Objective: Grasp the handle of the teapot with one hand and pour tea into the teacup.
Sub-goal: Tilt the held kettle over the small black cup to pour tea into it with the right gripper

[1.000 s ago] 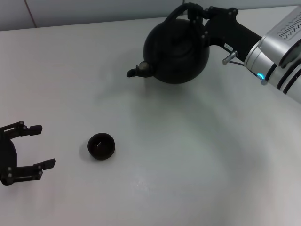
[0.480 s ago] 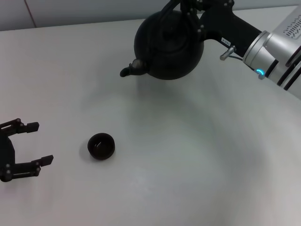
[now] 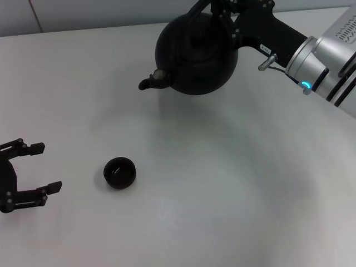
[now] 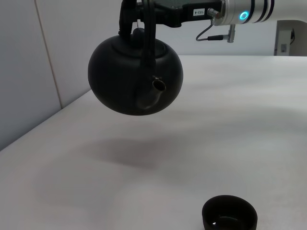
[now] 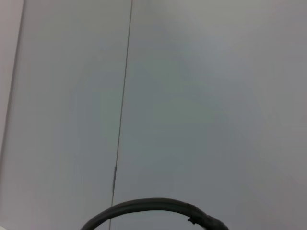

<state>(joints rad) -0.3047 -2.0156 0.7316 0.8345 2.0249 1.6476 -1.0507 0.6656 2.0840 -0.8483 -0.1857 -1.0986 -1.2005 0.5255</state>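
The round matte-black teapot [image 3: 192,53] hangs in the air above the far part of the table, its short spout [image 3: 147,83] pointing to the left. My right gripper [image 3: 224,8] is shut on the arched handle [image 3: 199,8] at its top. The small dark teacup [image 3: 119,172] stands on the table well in front of and left of the teapot. My left gripper [image 3: 47,167] is open and empty, to the left of the cup. The left wrist view shows the raised teapot [image 4: 135,79], its shadow beneath it, and the cup [image 4: 229,215]. The right wrist view shows only an arc of the handle [image 5: 148,206].
The white table [image 3: 222,183] spreads out around the cup. A grey wall [image 3: 83,14] runs along its far edge. My right arm's silver forearm [image 3: 328,55] reaches in from the upper right.
The right gripper has lifted the teapot and carried it a little to the left. The left gripper has drifted slightly left. The cup has not moved.
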